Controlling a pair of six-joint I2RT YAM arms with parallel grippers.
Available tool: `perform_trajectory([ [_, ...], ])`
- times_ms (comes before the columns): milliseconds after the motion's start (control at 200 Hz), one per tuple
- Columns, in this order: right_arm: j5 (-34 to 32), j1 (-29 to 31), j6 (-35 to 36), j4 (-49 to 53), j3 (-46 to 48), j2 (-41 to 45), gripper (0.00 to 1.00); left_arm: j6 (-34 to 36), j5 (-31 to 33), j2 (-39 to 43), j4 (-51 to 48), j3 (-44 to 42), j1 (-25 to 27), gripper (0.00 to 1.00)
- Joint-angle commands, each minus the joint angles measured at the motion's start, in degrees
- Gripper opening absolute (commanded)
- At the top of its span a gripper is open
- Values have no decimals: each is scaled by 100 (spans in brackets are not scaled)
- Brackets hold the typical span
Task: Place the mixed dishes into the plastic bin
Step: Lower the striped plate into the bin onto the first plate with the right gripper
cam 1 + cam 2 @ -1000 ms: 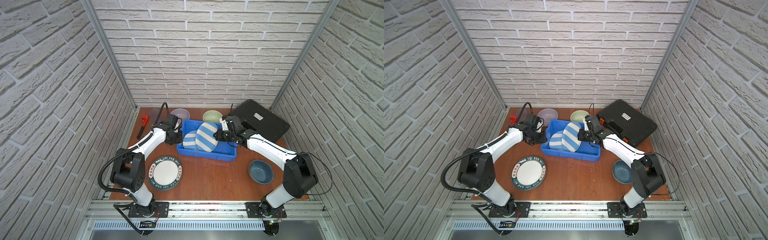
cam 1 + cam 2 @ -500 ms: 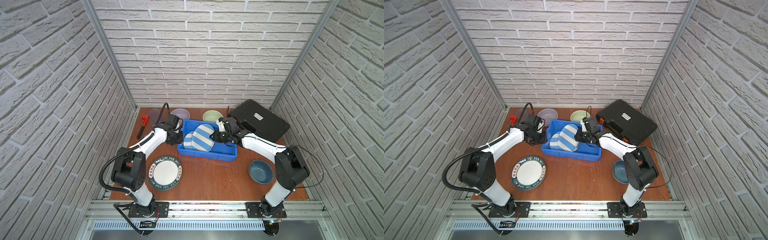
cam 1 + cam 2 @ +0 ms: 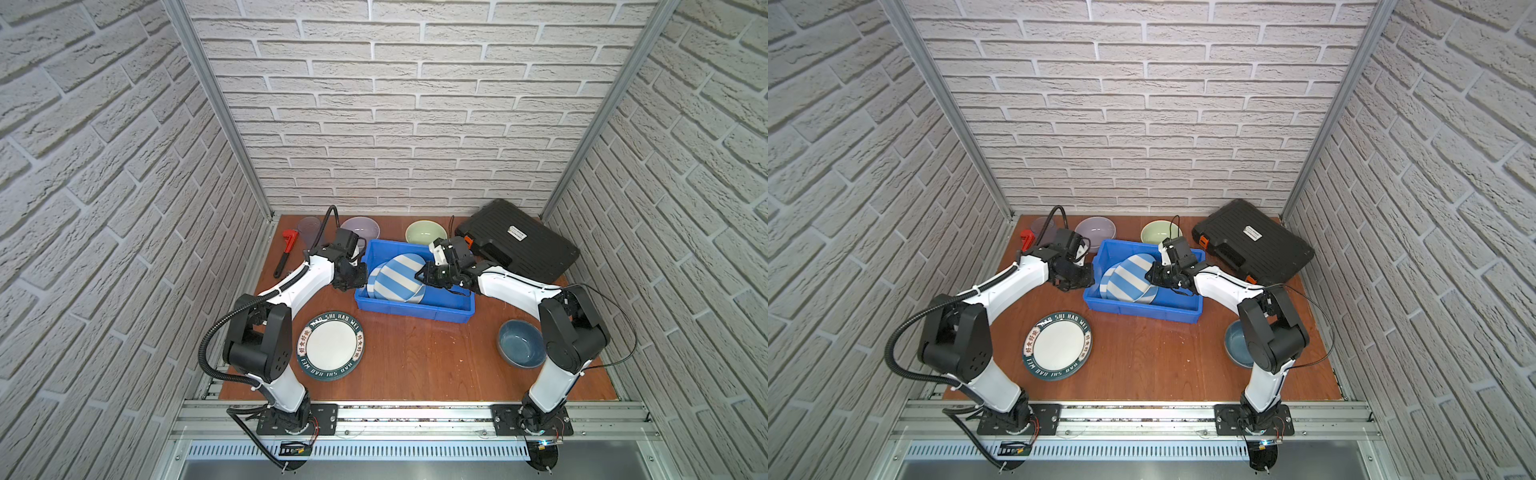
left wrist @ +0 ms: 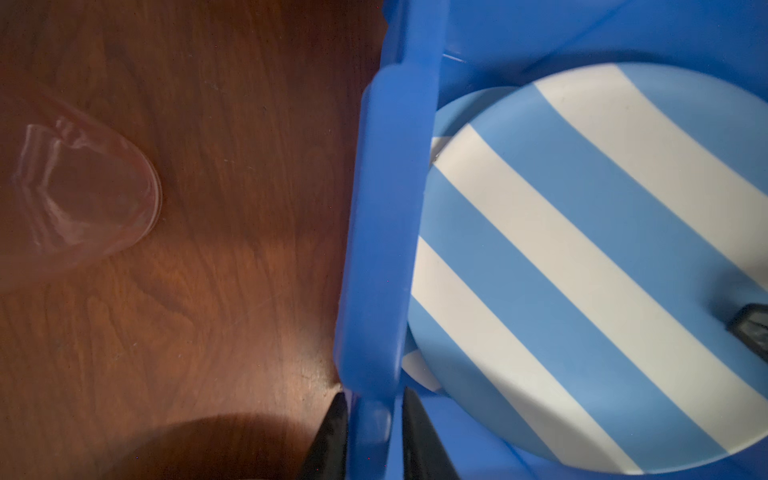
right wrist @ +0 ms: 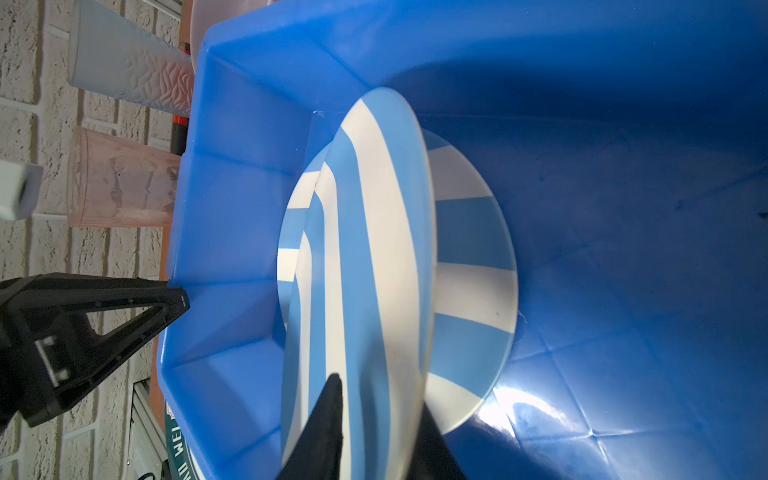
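The plastic bin [image 3: 415, 306] sits toward the back of the desk [image 3: 415, 361], near its middle. Two blue-white striped plates crowd the bin's left end: the lower striped plate [image 5: 469, 266] lies on the bin's floor, and the upper striped plate [image 3: 401, 276] leans tilted over it with one edge lifted. My right jaws straddle that lifted rim, one finger [image 5: 328, 428] across the striped face and the other behind it; they stand a little apart, and I cannot tell whether they press the plate or merely bracket it. My left jaws are closed on the bin's left end wall, with fingers [image 4: 332, 436] on either side of the rolled rim, one outside and one inside.

Behind the bin, on the desk, stand the pale green bowl [image 3: 424, 230] and the lilac bowl [image 3: 360, 227]. Beyond the bin's left end the right wrist view shows two tumblers, a frosted tumbler [image 5: 124, 68] and a pinkish tumbler [image 5: 120, 178]. The red pipe wrench [image 3: 284, 253] lies near the desk's left edge; the black tool case [image 3: 519, 245] fills the back right corner, just beside the bin. In front of the bin, to the left, the teal-lettered plate [image 3: 331, 345] lies flat; the blue-grey bowl [image 3: 521, 343] sits front right, well apart from the bin.
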State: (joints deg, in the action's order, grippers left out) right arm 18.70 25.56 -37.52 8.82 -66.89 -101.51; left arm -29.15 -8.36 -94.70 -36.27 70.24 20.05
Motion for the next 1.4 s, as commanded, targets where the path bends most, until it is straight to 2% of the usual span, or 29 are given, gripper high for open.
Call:
perform_trajectory([
  [0,-53,-3,161,36,-110,-87,27,-8,36,-32,-58,157,55,24],
  [885,-235,96,348,452,-410,-674,38,23,46,-31,-135,209,69,24],
  [1395,-553,214,526,830,-614,-809,45,-28,80,87,-91,69,81,24],
])
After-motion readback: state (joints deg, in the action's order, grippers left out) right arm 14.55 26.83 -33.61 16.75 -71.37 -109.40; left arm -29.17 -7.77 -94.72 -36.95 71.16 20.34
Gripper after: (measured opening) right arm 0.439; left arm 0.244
